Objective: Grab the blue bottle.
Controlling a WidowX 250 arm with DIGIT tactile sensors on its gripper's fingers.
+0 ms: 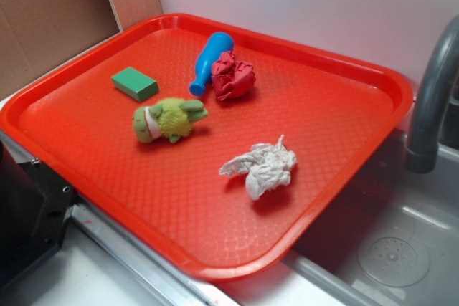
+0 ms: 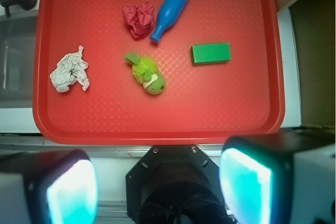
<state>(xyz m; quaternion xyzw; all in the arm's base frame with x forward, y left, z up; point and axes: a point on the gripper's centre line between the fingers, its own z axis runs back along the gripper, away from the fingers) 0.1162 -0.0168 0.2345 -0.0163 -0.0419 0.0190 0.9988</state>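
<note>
In the exterior view, a red tray (image 1: 344,198) is seen filling most of the frame, resting partly over a sink (image 1: 401,249) at the lower right, with a grey faucet (image 1: 430,98) at the right edge. The blue bottle (image 1: 209,62) is found lying on its side in the upper middle of the tray, its neck pointed toward the lower left. A crumpled red cloth (image 1: 232,77) is pressed against its right side. A green block (image 1: 134,83) is placed to the left, a green plush toy (image 1: 168,119) below the bottle, and a crumpled white cloth (image 1: 260,168) toward the lower right. No arm is shown in this view.

In the wrist view, the tray (image 2: 262,103) is seen from high above. The bottle (image 2: 170,10) is located at the upper middle, slanted, with its neck toward the lower left and just beside the red cloth (image 2: 138,19). The block (image 2: 210,53), plush toy (image 2: 147,74) and white cloth (image 2: 69,70) are spread below it. The gripper (image 2: 157,187) is shown at the bottom edge, fingers (image 2: 247,187) spread wide apart with nothing between them, well apart from the bottle.

The task is judged to be at its very start: no approach has been made, and the reach, descent and closing on the bottle remain to be done.
</note>
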